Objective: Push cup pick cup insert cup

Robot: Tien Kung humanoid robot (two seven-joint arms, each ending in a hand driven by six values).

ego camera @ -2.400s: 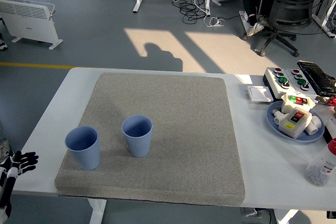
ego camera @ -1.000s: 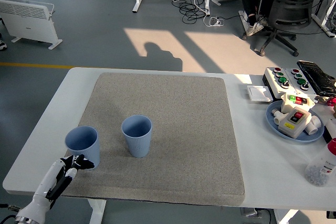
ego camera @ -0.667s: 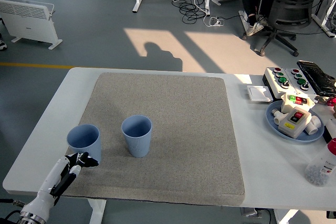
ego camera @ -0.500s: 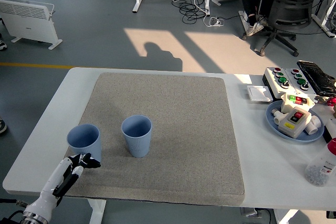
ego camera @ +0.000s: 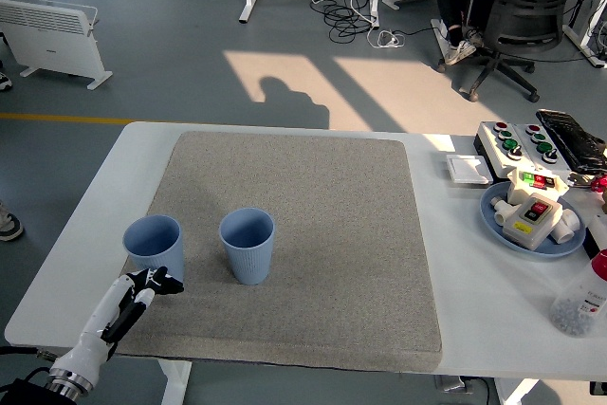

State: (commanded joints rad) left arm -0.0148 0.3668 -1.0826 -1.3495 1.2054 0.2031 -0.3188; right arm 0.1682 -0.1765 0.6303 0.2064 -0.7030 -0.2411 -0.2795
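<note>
Two blue ribbed cups stand upright on the grey mat (ego camera: 322,187). The left cup (ego camera: 153,246) is near the mat's left edge. The right cup (ego camera: 248,245) stands a short gap to its right. My left hand (ego camera: 157,282) comes in from the lower left with its fingers half bent. The fingertips touch the base of the left cup at its near side. The hand holds nothing. My right arm is out of view.
A blue plate (ego camera: 502,227) with a switch box and white parts sits at the right. Behind it are a button box (ego camera: 519,142) and a white square (ego camera: 469,169). A clear bottle (ego camera: 582,300) stands at the right edge.
My left hand came up from the table's left edge to the left cup's base. The left cup has slid a little away from me and to the right. The right cup has not moved.
</note>
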